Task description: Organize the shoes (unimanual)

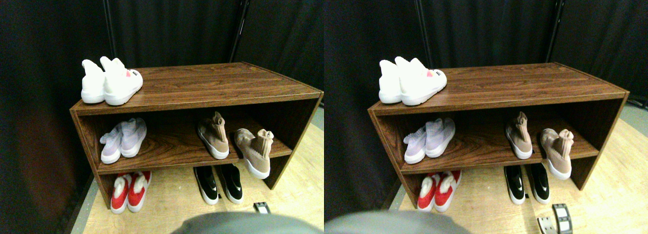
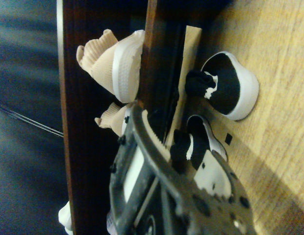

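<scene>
Two tan knit shoes with white soles stand on the right of the middle shelf. One tan shoe sits well back on the board. The other tan shoe is turned and hangs over the front edge. Both show in the wrist view, the upper tan shoe and the lower tan shoe, partly behind the dark jaw frame. A black pair with white soles stands side by side on the floor below, and is seen close as the black pair. My right gripper is low, just right of the black pair and touching no shoe.
The brown wooden shelf has a white pair on its top left, a lavender pair on the middle board's left and a red pair on the floor under it. Dark curtains hang behind. Light wood floor lies to the right.
</scene>
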Controlling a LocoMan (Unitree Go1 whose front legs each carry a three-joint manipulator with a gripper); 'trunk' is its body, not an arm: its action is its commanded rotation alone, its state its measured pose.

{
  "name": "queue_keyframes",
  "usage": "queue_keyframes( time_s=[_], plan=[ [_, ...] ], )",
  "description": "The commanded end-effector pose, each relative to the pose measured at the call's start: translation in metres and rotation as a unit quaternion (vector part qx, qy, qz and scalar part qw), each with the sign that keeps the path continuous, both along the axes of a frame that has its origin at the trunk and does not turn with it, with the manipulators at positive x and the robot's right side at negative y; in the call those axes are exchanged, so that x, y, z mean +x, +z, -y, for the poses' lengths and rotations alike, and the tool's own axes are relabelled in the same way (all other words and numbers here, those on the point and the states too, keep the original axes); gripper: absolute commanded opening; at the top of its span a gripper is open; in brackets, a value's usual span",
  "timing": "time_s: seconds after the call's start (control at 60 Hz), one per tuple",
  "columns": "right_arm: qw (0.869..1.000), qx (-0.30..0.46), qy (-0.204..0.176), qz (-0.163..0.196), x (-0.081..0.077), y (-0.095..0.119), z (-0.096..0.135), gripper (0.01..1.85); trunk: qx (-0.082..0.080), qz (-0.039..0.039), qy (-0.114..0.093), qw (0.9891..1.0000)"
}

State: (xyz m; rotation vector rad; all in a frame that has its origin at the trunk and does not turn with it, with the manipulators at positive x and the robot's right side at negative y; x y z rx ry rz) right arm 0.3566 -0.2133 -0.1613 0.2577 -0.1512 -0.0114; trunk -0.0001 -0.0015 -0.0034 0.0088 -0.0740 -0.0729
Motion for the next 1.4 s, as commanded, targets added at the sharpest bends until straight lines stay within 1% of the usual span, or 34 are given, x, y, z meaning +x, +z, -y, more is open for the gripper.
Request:
queue_keyframes(
  time_s=[0.017,0.117,0.2,0.217,0.25,0.267,0.3,0.333,0.367,0.383,0.467,0.483,0.533,0.617,0.667,0.767,0.783,0.817,0.85,0.867,0.917,0.933,0.95,1.033,1.083,1.117,1.15,1.167,1.183,1.217,1.267,1.317,1.367,1.4],
  plan=[
    [0.999,0.008,0.009,0.036,-0.006,0.011,-0.003,0.71,-0.005,0.0114,-0.005,0.9999],
    [0.998,0.040,0.014,0.044,-0.011,0.015,-0.003,0.76,-0.004,0.0146,-0.010,0.9998],
    [0.992,0.107,0.017,0.060,-0.014,0.020,-0.001,0.84,-0.003,0.0159,-0.015,0.9998],
    [0.992,0.107,0.017,0.060,-0.014,0.020,-0.001,0.84,-0.003,0.0159,-0.015,0.9998],
    [0.989,0.133,0.010,0.061,-0.016,0.023,0.000,0.91,-0.003,0.0159,-0.015,0.9998],
    [0.986,0.157,0.015,0.062,-0.016,0.026,0.000,0.97,-0.004,0.0171,-0.017,0.9997],
    [0.985,0.160,0.015,0.063,-0.017,0.027,0.000,0.99,-0.004,0.0171,-0.017,0.9997],
    [0.986,0.155,0.008,0.067,-0.017,0.031,0.001,1.05,-0.004,0.0171,-0.018,0.9997],
    [0.983,0.171,0.008,0.063,-0.017,0.035,0.002,1.09,-0.004,0.0171,-0.018,0.9997],
    [0.980,0.192,0.012,0.059,-0.017,0.037,0.003,1.12,-0.004,0.0171,-0.018,0.9997],
    [0.976,0.212,0.014,0.055,-0.015,0.045,0.006,1.20,-0.004,0.0171,-0.020,0.9996],
    [0.975,0.215,0.015,0.055,-0.015,0.047,0.007,1.19,-0.004,0.0171,-0.020,0.9996],
    [0.972,0.226,0.029,0.060,-0.012,0.052,0.010,1.24,-0.004,0.0157,-0.020,0.9997],
    [0.971,0.229,0.028,0.063,-0.008,0.058,0.013,1.34,-0.004,0.0136,-0.022,0.9997],
    [0.965,0.256,0.030,0.053,-0.005,0.061,0.014,1.37,-0.003,0.0132,-0.022,0.9997],
    [0.964,0.261,0.017,0.053,0.001,0.064,0.016,1.47,-0.004,0.0107,-0.023,0.9997],
    [0.961,0.270,0.008,0.051,0.003,0.065,0.016,1.51,-0.004,0.0096,-0.023,0.9997],
    [0.959,0.279,0.010,0.046,0.006,0.066,0.017,1.55,-0.004,0.0096,-0.023,0.9997],
    [0.959,0.279,0.010,0.046,0.006,0.066,0.017,1.55,-0.005,0.0091,-0.023,0.9997],
    [0.952,0.302,0.012,0.037,0.009,0.067,0.018,1.61,-0.005,0.0091,-0.023,0.9997],
    [0.950,0.310,0.012,0.029,0.013,0.068,0.019,1.66,-0.005,0.0091,-0.023,0.9997],
    [0.948,0.318,0.012,0.023,0.014,0.068,0.020,1.69,-0.006,0.0074,-0.022,0.9997],
    [0.945,0.328,0.014,0.019,0.016,0.068,0.020,1.72,-0.006,0.0074,-0.022,0.9997],
    [0.949,0.315,0.011,0.020,0.022,0.069,0.021,1.83,-0.007,0.0072,-0.020,0.9997],
    [0.948,0.317,0.010,0.019,0.024,0.069,0.021,1.85,-0.007,0.0070,-0.020,0.9998],
    [0.940,0.341,0.008,0.016,0.026,0.070,0.022,1.83,-0.007,0.0066,-0.019,0.9998],
    [0.938,0.347,0.006,0.017,0.027,0.070,0.022,1.83,-0.007,0.0066,-0.019,0.9998],
    [0.934,0.357,0.001,0.018,0.028,0.070,0.021,1.81,-0.008,0.0072,-0.019,0.9998],
    [0.934,0.357,-0.001,0.018,0.029,0.071,0.021,1.81,-0.008,0.0072,-0.019,0.9998],
    [0.931,0.364,0.000,0.018,0.030,0.072,0.021,1.75,-0.008,0.0074,-0.018,0.9998],
    [0.931,0.363,-0.004,0.018,0.032,0.073,0.021,1.74,-0.008,0.0074,-0.018,0.9998],
    [0.924,0.382,-0.009,0.013,0.035,0.074,0.021,1.71,-0.008,0.0072,-0.018,0.9998],
    [0.923,0.385,-0.005,0.010,0.037,0.075,0.021,1.70,-0.008,0.0072,-0.018,0.9998],
    [0.918,0.395,-0.006,0.013,0.040,0.075,0.020,1.71,-0.008,0.0072,-0.018,0.9998]
  ],
)
